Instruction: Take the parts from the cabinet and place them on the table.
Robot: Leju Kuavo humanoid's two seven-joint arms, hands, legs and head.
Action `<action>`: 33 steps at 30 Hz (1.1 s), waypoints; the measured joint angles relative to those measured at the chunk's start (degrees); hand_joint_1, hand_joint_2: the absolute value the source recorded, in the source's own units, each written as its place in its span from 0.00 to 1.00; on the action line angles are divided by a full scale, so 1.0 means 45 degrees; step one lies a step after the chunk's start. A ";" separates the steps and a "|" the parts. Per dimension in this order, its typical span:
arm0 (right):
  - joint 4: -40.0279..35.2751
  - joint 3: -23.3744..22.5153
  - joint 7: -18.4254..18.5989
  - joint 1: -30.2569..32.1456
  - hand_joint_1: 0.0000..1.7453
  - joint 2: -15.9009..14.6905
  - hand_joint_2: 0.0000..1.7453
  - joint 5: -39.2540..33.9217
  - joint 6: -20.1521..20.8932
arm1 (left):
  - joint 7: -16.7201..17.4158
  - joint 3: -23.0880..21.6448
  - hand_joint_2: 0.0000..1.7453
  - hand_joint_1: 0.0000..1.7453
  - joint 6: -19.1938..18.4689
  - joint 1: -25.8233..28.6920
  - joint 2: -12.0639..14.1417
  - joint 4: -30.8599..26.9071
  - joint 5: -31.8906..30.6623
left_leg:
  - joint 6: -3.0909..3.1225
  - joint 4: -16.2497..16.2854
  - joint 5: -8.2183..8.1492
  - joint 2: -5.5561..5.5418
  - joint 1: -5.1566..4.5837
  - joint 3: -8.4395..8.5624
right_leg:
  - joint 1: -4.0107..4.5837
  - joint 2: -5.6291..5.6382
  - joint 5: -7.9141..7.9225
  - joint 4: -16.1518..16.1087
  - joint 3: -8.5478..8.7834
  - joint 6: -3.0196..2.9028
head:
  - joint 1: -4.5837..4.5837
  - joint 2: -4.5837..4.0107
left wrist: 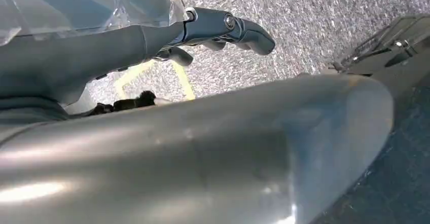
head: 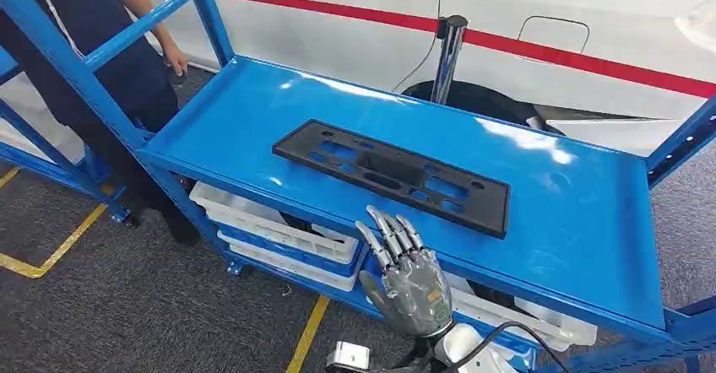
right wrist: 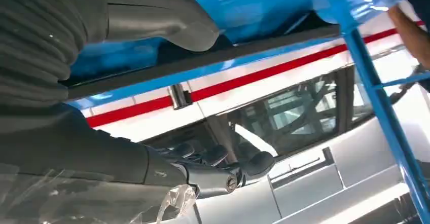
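A long black plastic part (head: pixel 393 175) with cut-outs lies flat on the blue cabinet shelf (head: pixel 583 221). My right hand (head: pixel 409 276) is raised just in front of the shelf's front edge, short of the part, fingers stretched up and apart, holding nothing. In the right wrist view the hand (right wrist: pixel 101 133) sits above the level of the shelf; the part (right wrist: pixel 203 62) shows edge-on between the thumb and the darker fingers (right wrist: pixel 253 163), untouched. My left hand (left wrist: pixel 127 41) hangs over the grey carpet, its fingers (left wrist: pixel 238 29) loosely bent and empty.
White bins (head: pixel 270 229) sit on the lower shelves. A person (head: pixel 118 61) stands at the cabinet's left end beside the blue uprights. A white car (head: pixel 549 18) with a red stripe and a chrome post (head: pixel 447 52) stand behind. Yellow lines (head: pixel 59 246) mark the floor.
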 joint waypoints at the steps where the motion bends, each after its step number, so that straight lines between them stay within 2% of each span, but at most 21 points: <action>1: 0.0097 0.0000 0.0102 -0.0019 0.00 0.0000 1.00 0.0250 -0.0024 | 0.0000 -0.0005 0.00 0.00 -0.0010 0.0000 0.0000 0.0000 0.0000 | -0.0003 -0.0004 0.0002 0.0000 0.0000 0.0001 | 0.0000 0.0000 -0.0002 0.0000 -0.0001 -0.0007 | 0.0000 0.0000; 6: 0.0515 0.0005 0.0608 -0.0086 0.00 0.0000 1.00 0.1581 -0.0243 | 0.0019 -0.0146 0.00 0.00 -0.0010 0.0000 -0.0010 0.0000 0.0000 | -0.0007 -0.0005 0.0005 -0.0001 0.0001 0.0004 | 0.0002 0.0000 -0.0002 0.0002 0.0001 -0.0009 | 0.0000 0.0000; 12: 0.1239 -0.0063 0.1147 -0.0082 0.00 0.0000 1.00 0.2891 -0.0991 | 0.0019 -0.0267 0.00 0.00 0.0082 0.0000 -0.0044 0.0000 0.0015 | -0.0007 -0.0004 0.0005 0.0000 0.0001 0.0005 | 0.0001 0.0001 -0.0001 0.0001 0.0002 -0.0010 | 0.0000 0.0000; 18: 0.1807 -0.0272 0.1536 -0.0030 0.00 0.0024 1.00 0.3279 -0.1657 | 0.0146 -0.0287 0.00 0.00 0.0092 0.0002 -0.0063 0.0000 0.0126 | -0.0008 -0.0004 0.0005 0.0000 0.0001 0.0006 | 0.0001 0.0001 -0.0001 0.0001 0.0002 -0.0010 | 0.0000 0.0000; 33: 0.2618 -0.1015 0.2089 0.0132 0.00 0.0097 1.00 0.3411 -0.2443 | 0.0267 -0.0296 0.00 0.00 0.0092 0.0001 -0.0063 0.0000 0.0180 | -0.0008 -0.0004 0.0005 0.0000 0.0001 0.0010 | 0.0001 0.0001 -0.0001 0.0001 0.0002 -0.0010 | 0.0000 0.0000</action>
